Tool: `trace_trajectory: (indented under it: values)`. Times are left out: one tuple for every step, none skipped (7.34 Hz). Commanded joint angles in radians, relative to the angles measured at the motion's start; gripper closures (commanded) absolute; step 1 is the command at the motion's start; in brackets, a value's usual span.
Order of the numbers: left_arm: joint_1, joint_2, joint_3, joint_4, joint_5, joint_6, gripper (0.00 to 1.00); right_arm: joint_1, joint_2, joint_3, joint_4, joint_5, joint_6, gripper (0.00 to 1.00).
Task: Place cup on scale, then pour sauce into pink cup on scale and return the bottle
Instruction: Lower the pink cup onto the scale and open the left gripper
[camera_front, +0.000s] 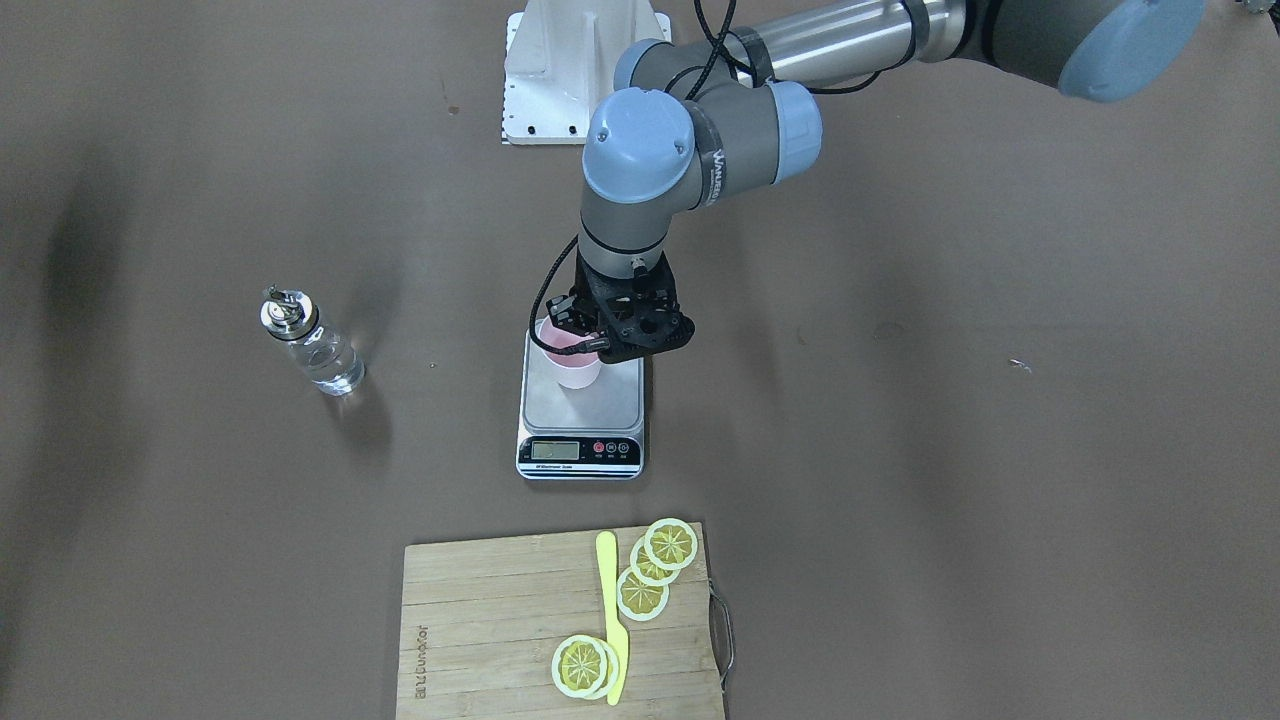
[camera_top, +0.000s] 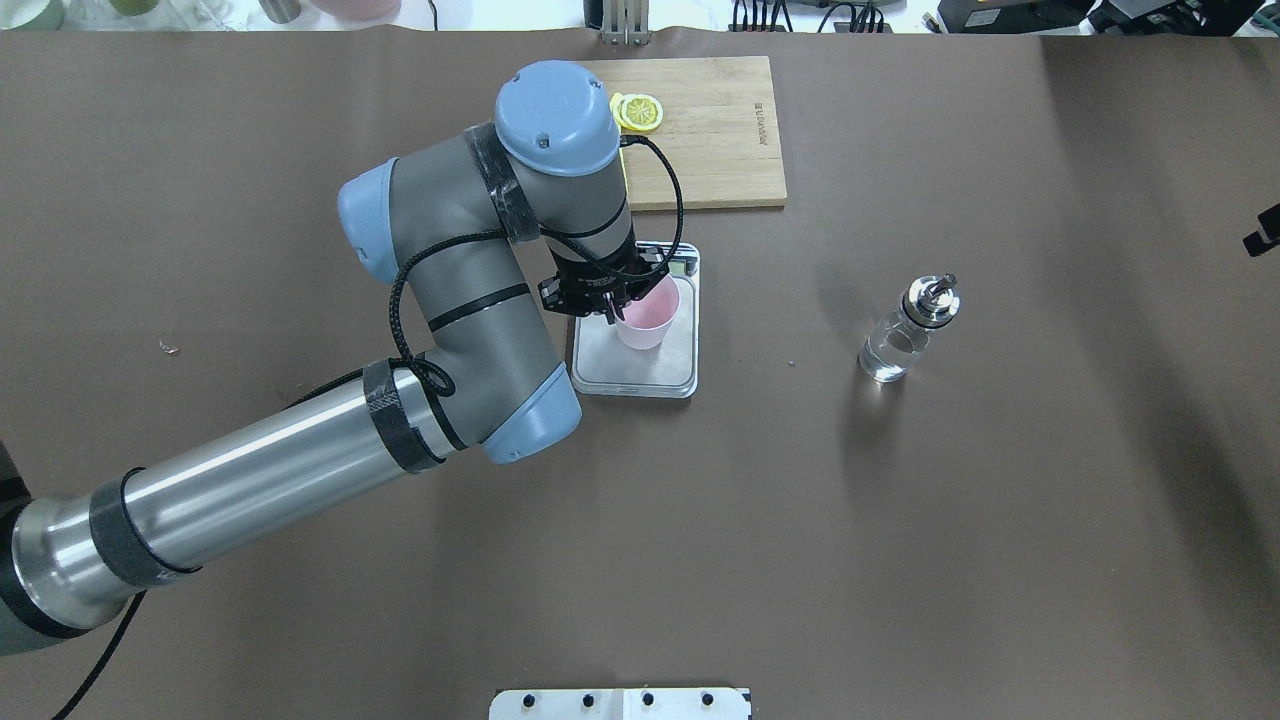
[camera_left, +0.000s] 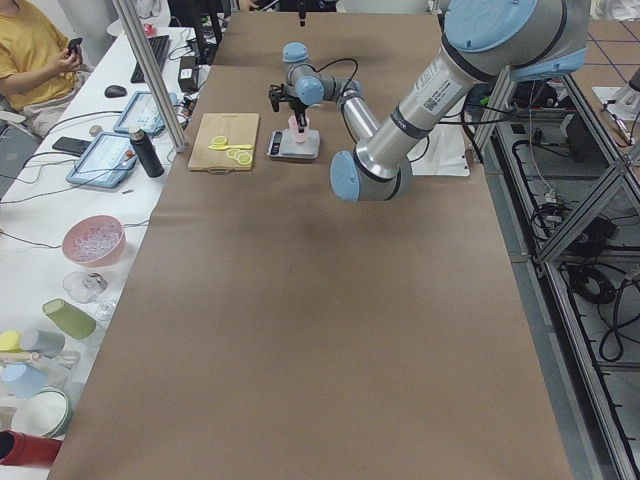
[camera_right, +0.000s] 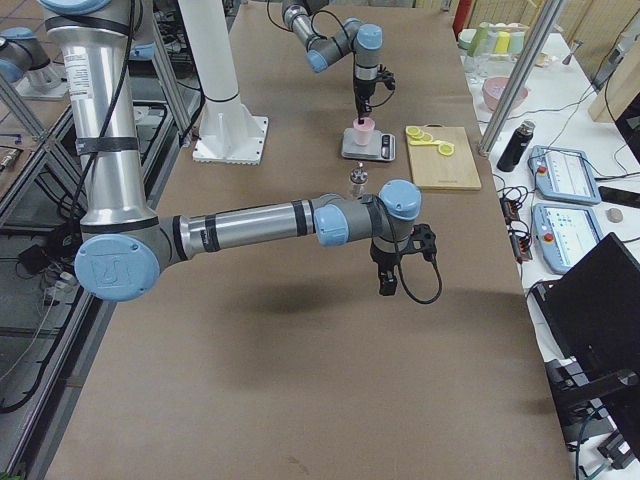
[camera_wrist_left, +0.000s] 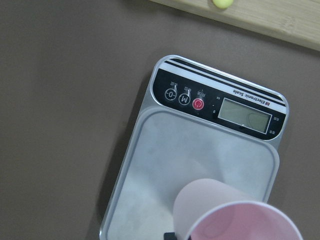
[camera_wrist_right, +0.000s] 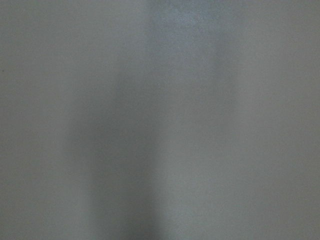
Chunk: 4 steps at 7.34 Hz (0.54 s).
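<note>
The pale pink cup (camera_front: 576, 366) stands over the steel platform of the scale (camera_front: 610, 405), toward the robot's side. My left gripper (camera_front: 597, 343) comes down from above and is shut on the cup's rim. I cannot tell whether the cup's base touches the platform. The overhead view shows the cup (camera_top: 648, 320), the scale (camera_top: 640, 368) and the left gripper (camera_top: 610, 308). In the left wrist view the cup (camera_wrist_left: 235, 220) leans slightly over the scale (camera_wrist_left: 165, 165). The glass bottle (camera_front: 312, 345) with clear liquid stands alone on the table (camera_top: 903, 332). My right gripper (camera_right: 386, 285) hangs above bare table; whether it is open I cannot tell.
A wooden cutting board (camera_front: 500, 620) with lemon slices (camera_front: 642, 592) and a yellow knife (camera_front: 610, 610) lies beyond the scale on the operators' side. The white robot base plate (camera_front: 560, 70) is behind the scale. The table is covered in brown paper.
</note>
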Motion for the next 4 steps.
trace_trajectory:
  values:
    - [-0.003, 0.004, -0.041, 0.002, 0.003, 0.009, 0.02, 0.000, 0.000, -0.002, 0.000, 0.000, 0.000, 0.00]
    - [-0.007, 0.006, -0.055, 0.005, 0.003, 0.009, 0.02, 0.000, 0.000, -0.002, -0.001, 0.000, 0.000, 0.00]
    - [-0.009, 0.006, -0.064, 0.010, 0.003, 0.009, 0.02, 0.000, 0.000, -0.001, 0.000, 0.001, -0.003, 0.00]
    - [-0.030, 0.031, -0.107, 0.018, -0.008, 0.012, 0.02, 0.000, 0.003, 0.012, 0.002, 0.000, -0.011, 0.00]
